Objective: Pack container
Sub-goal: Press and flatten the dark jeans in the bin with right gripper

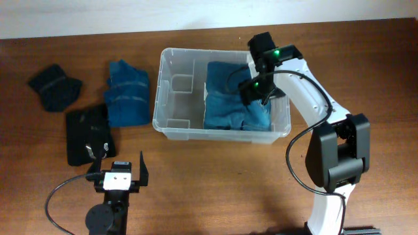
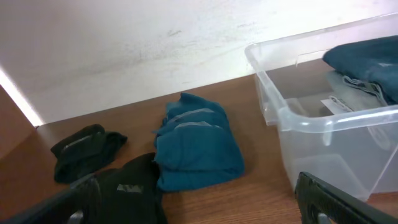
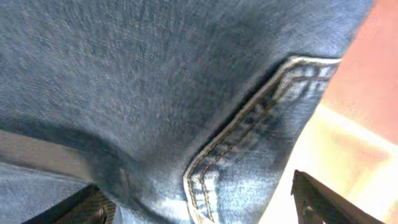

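Note:
The container point(image 1: 161, 98) is a clear plastic bin at the table's middle, also in the left wrist view point(image 2: 292, 118). Folded blue denim point(image 1: 228, 98) lies in its right half, with grey cloth under it. My right gripper point(image 1: 258, 88) is inside the bin just above the denim. In its wrist view the fingers point(image 3: 202, 208) are spread wide, with the denim's stitched seam point(image 3: 155, 74) close below and nothing held. My left gripper point(image 1: 119, 171) is open and empty near the front left edge; it also shows in the left wrist view point(image 2: 199, 205).
Left of the bin lie a folded blue garment point(image 1: 127, 91) point(image 2: 196, 146), a black garment with a label point(image 1: 88, 134) point(image 2: 127, 193) and a dark navy garment point(image 1: 53, 85) point(image 2: 84, 149). The bin's left half holds no cloth.

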Motion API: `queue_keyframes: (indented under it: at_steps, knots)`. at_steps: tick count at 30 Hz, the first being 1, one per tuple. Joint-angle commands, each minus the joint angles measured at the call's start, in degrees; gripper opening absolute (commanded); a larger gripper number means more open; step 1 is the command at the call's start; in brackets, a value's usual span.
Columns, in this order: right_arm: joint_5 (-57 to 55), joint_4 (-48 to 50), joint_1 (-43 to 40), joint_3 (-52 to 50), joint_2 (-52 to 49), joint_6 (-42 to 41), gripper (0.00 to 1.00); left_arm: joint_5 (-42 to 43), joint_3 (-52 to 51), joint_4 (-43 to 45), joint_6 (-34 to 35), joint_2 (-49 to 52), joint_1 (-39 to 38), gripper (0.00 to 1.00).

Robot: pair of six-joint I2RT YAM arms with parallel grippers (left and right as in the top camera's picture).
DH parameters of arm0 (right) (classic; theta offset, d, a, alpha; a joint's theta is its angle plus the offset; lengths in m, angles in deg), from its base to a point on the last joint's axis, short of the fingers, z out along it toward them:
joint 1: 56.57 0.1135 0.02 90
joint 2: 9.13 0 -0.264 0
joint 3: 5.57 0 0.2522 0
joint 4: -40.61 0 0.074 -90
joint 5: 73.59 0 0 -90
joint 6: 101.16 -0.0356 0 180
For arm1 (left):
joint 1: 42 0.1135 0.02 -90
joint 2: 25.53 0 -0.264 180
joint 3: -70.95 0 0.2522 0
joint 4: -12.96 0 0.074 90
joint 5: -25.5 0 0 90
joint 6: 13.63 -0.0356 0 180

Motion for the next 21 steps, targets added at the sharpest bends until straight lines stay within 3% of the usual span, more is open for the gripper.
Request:
queue_keyframes:
  at_steps: [1,5,10,21]
  knots:
    - [-2.64,5.46,-1.73,1.62,-0.15,1.14,0.83,0.20,-0.09,-0.39,-0.50,-0.37,0.31,1.00]
    - [-2.54,11.04,-1.64,1.62,-0.26,2.19,0.84,0.20,-0.09,-0.39,-0.50,-0.39,0.31,1.00]
    - [-0.61,9.35,-0.85,2.10,-0.02,2.14,0.84,0.20,-0.09,-0.39,-0.50,-0.37,0.31,0.99]
    - [2.40,-10.75,-0.37,6.40,0.17,-2.99,0.82,0.20,-0.09,-0.39,-0.50,-0.39,0.31,0.99]
